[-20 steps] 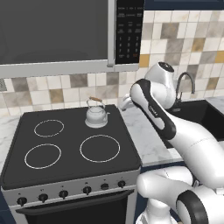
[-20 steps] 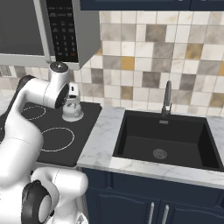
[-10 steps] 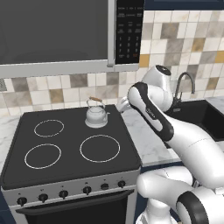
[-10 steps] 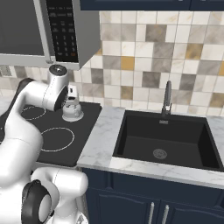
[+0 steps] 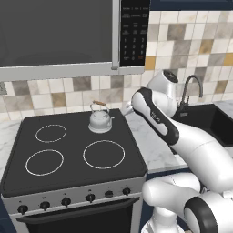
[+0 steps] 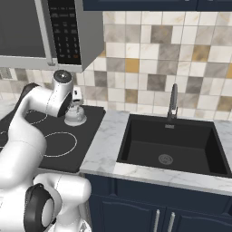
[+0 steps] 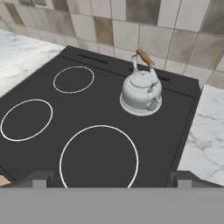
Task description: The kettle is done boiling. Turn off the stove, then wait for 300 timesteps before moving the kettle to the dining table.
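Silver-grey squat metal kettle [image 7: 141, 92] w/ brown arched handle sits on rear-right ring of black glass stove [image 5: 68, 154]. Jaws of two-finger gripper [image 7: 109, 177] wide apart, empty. Not lifted yet; dining-table move left.

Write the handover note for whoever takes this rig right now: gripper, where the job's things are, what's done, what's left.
Gripper: open, holding nothing, hovering above the stove's front edge and looking at the kettle.
Kettle: upright on the back right burner of the stove, handle arched over the lid.
Stove knobs: in a row on the front panel; their setting cannot be read.
Done: nothing can be confirmed from these views.
Left: check the burner is off, wait out the pause, then grasp the kettle and carry it to the dining table.
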Controlling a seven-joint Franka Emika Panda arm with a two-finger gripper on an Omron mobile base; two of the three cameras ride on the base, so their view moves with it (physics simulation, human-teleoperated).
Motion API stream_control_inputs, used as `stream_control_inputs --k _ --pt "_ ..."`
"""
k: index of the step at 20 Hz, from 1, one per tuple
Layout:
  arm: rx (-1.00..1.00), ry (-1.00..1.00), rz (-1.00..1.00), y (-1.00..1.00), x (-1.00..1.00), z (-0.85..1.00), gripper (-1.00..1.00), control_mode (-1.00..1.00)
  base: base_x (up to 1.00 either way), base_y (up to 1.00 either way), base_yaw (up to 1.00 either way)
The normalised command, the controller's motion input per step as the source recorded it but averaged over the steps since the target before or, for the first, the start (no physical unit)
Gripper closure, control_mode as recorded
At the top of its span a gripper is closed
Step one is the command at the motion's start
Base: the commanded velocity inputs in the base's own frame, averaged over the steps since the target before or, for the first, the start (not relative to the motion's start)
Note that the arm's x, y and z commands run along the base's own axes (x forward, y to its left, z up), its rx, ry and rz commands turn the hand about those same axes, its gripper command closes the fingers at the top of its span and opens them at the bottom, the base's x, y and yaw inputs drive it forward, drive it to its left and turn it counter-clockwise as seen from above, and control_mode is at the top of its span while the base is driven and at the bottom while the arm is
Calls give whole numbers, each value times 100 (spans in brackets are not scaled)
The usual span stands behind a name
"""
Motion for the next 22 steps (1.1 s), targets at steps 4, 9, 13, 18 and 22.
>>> stream_control_inputs --k 4,9,13,18,22 --pt "0 -1 6 0 15 0 -100 -100 0 0 0" --pt "0 0 7 1 16 0 -100 -100 0 0 0" --pt "1 1 4 6 24 0 -100 -100 0 0 0" --pt "1 0 2 11 25 -2 -100 -100 0 0 0" --pt "0 0 1 14 18 -7 -100 -100 0 0 0"
